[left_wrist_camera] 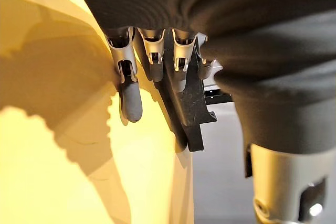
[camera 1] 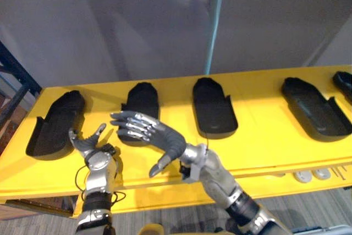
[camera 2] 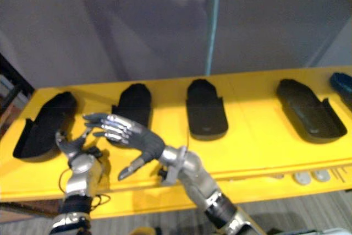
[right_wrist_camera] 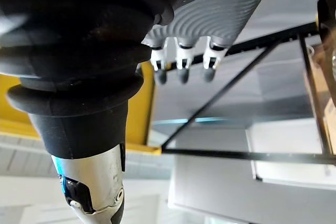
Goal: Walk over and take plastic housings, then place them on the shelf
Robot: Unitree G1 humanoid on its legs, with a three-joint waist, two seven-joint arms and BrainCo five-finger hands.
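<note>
Black housings lay in a row on the yellow shelf [camera 1: 258, 152], each open side up with its rounded end toward 12 o'clock, well apart from one another: one at 9 o'clock [camera 1: 58, 122], a second [camera 1: 142, 103] next to it, a third at centre [camera 1: 213, 107], a fourth toward 3 o'clock [camera 1: 314, 107], and the edge of a fifth [camera 1: 344, 82] at the far 3 o'clock side. The spacing probably left room for a hand to come down between neighbours. The left hand [camera 1: 91, 148] stood on edge at about 7 o'clock, fingers loosely spread and holding nothing, just beside the 9 o'clock housing. The right hand [camera 1: 157, 138] hovered over the front of the second housing, fingers straight and thumb hanging down, also holding nothing; contact with the housing could not be judged. With housings on the shelf and both hands free, the scene fits either a reach to grasp or a release after setting one down.
</note>
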